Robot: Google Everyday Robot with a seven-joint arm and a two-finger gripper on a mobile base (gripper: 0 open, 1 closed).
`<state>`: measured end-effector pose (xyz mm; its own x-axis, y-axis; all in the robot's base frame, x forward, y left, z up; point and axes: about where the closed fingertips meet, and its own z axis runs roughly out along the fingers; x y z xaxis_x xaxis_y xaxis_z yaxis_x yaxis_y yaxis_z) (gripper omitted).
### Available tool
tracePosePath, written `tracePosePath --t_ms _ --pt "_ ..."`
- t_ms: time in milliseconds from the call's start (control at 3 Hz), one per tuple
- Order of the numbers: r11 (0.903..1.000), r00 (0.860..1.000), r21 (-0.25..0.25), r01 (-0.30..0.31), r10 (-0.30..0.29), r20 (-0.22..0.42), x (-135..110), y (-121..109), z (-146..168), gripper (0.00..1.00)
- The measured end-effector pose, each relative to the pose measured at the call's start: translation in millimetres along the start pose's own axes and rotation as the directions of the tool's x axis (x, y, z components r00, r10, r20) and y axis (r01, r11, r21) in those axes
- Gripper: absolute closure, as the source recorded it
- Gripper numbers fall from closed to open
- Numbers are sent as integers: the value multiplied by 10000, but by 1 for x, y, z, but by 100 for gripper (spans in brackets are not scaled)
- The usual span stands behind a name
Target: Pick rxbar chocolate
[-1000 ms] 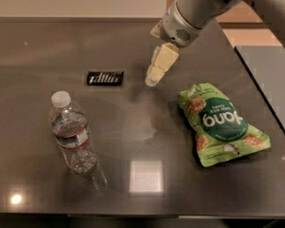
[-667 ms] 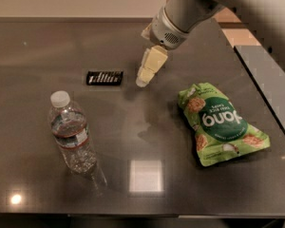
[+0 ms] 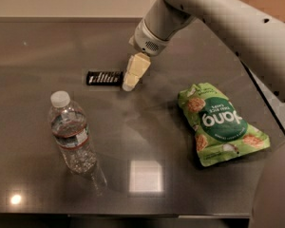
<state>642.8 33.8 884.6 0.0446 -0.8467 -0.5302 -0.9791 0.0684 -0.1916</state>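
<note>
Gripper (image 3: pixel 129 83) hovers just beside small flat black bar wrapper (image 3: pixel 104 77), toward far edge of dark glossy worktop (image 3: pixel 33 46); it is fully open.

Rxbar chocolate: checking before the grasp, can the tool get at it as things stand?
Probably yes: the tool hangs right beside the rxbar chocolate, nothing lies between them, and the water bottle and green pouch sit well apart.

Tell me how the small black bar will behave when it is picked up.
The black bar lies flat on the glossy table, so it may slide if nudged. It looks thin and small, so probably light, and should not roll. The pincer hangs close beside its end nearer the green bag.
</note>
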Motion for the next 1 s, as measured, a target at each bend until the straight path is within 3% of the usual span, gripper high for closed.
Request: tracePosePath --t_ms 1000 --pt "9950 9991 -907 -423 421 -46 -23 -1 55 0"
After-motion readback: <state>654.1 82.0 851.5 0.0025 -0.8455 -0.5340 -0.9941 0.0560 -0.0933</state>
